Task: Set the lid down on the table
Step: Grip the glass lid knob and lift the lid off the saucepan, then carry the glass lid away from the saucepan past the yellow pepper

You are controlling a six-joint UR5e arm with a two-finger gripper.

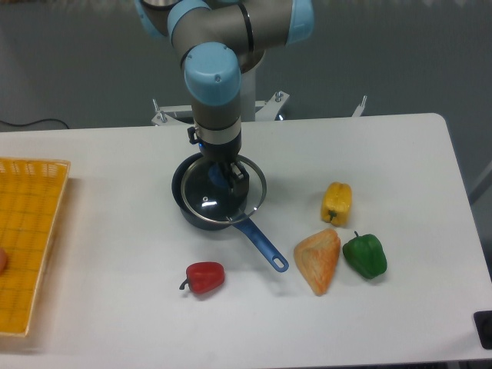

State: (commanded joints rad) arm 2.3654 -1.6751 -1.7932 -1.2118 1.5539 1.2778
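One view only: the gripper [228,174] clamps the lid [223,191] by its knob, tilted just over the pot [192,211], offset right. Best bet now is carrying it level to bare table [115,177], away from the peppers [206,277], and lowering gently.

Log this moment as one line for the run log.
phase: lid grasp/lift | gripper: on the knob, closure unclear | lid: tilted over saucepan | table: lid not yet placed

Bare bench [115,231] lies left of the pot [184,201]; peppers [364,255] and tray [31,238] crowd the sides.
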